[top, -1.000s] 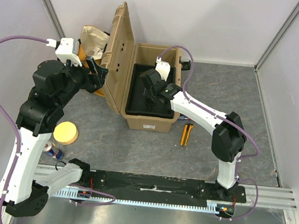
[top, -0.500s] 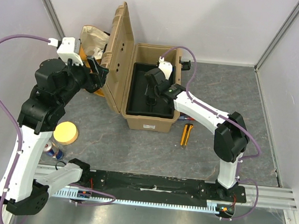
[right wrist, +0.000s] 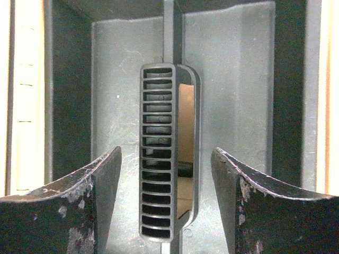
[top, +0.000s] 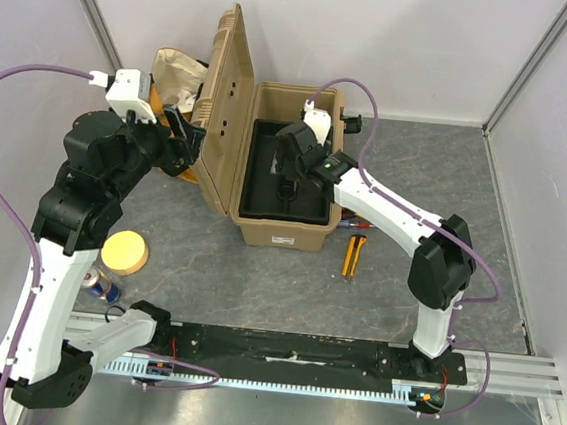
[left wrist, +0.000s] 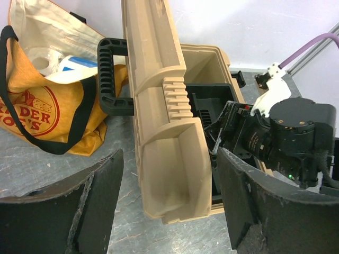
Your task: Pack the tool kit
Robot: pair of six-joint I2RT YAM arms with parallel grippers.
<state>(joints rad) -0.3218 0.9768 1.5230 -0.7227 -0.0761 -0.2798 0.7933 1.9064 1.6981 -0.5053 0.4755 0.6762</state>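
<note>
The tan tool kit box stands with its lid swung up on the left. The black inner tray sits inside it. My right gripper hangs over the tray, open. In the right wrist view its fingers stand on either side of the tray's ribbed handle without touching it. My left gripper is open left of the box, with the lid and its black carry handle ahead of it. A yellow-and-black knife and a red-handled tool lie by the box.
An orange-yellow cloth bag sits behind the lid, also seen in the left wrist view. A yellow disc and a can lie near the left arm. Walls close in the left, back and right.
My right gripper has opened and let go of the tray's handle, and its wrist has shifted slightly toward the back. The left arm has not moved.
</note>
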